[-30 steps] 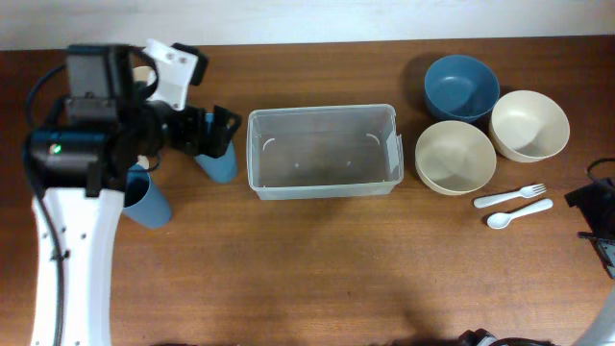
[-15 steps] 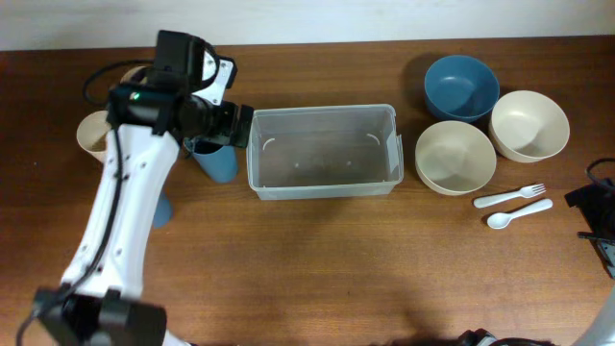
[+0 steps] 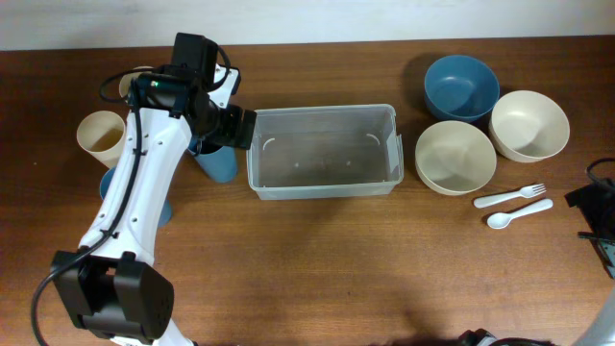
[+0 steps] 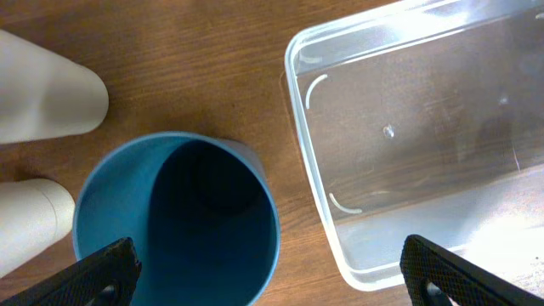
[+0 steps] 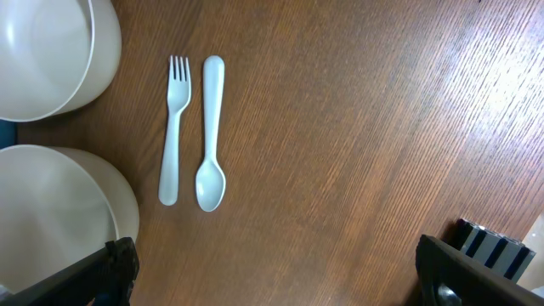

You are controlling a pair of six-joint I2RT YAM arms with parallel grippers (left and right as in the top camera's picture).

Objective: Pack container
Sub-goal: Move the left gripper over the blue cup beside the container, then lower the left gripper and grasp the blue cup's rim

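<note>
The clear container [image 3: 322,151] sits at upper centre of the wooden surface [image 3: 317,279]. The jaws of the left arm [image 3: 135,192] hang spread wide, released, above an upright blue cup [image 4: 178,221] just beside the container's left end. At the frame's right edge, the jaws of the right arm [image 3: 596,207] gape, grasping nothing, near a white fork [image 5: 174,127] and spoon [image 5: 210,136].

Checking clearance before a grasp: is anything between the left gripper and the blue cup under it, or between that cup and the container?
Nothing visible. The open left gripper hangs directly over the upright blue cup, and only bare table separates it from the container.
</note>
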